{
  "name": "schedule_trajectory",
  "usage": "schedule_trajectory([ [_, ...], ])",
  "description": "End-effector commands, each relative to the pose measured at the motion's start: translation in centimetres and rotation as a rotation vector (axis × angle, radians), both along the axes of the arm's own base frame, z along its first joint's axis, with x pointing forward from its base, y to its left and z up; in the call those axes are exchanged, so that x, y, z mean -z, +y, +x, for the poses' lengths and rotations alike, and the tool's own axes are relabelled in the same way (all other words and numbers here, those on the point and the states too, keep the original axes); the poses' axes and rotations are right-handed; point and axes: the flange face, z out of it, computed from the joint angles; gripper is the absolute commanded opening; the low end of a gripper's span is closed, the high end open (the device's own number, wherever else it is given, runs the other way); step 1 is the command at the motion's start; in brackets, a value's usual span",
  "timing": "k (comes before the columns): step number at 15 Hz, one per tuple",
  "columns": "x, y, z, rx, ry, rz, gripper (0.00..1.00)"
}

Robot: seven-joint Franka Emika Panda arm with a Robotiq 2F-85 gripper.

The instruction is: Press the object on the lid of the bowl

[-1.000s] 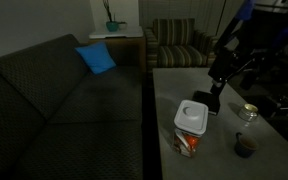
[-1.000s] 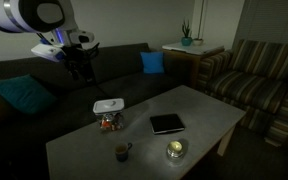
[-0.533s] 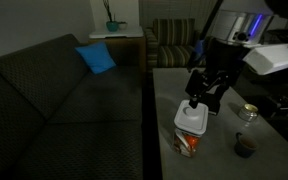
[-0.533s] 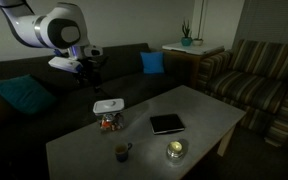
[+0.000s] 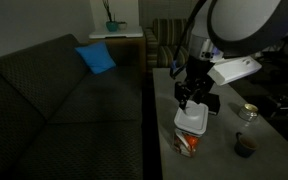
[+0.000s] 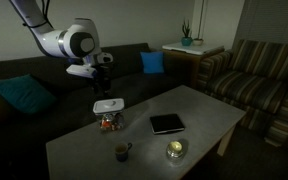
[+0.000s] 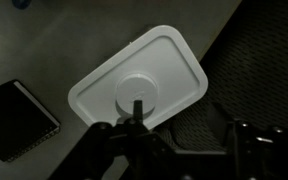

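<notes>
The bowl (image 5: 190, 141) (image 6: 109, 121), squat with orange-red and white sides, stands on the grey table near its sofa-side edge. Its white rounded-square lid (image 5: 195, 120) (image 6: 109, 105) (image 7: 174, 60) fills the middle of the wrist view. A round greyish button (image 7: 139, 90) sits at the lid's middle. My gripper (image 5: 189, 98) (image 6: 102, 76) (image 7: 189, 135) hangs open and empty just above the lid. In the wrist view one finger (image 7: 136, 112) lies over the button's near edge and the other is out over the sofa beside the table.
A flat black slab (image 6: 167, 123) (image 7: 19, 120) lies on the table beside the bowl. A dark cup (image 5: 245, 146) (image 6: 122, 152) and a glass dish (image 5: 248, 112) (image 6: 175, 150) stand nearer the table's other edge. A dark sofa (image 5: 64, 100) runs along the table; a striped armchair (image 6: 254, 80) stands behind.
My arm has moved in a short way and come down over the bowl. The gripper now hangs just above the lid. The bowl has not moved.
</notes>
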Motion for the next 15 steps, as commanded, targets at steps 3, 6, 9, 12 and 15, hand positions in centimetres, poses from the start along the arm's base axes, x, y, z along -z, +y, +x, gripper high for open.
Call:
schedule_trajectory([
  [3,0.1,-0.4,2.8,0.013,-0.01,0.001,0.24],
  [6,-0.5,-1.5,3.8,0.04,-0.013,0.001,0.04],
  [9,-0.5,-2.9,4.5,0.073,-0.026,-0.022,0.0],
  [12,0.0,-4.3,4.7,0.102,-0.02,-0.05,0.0],
  [15,0.4,-4.5,4.0,0.118,0.024,-0.043,0.0],
])
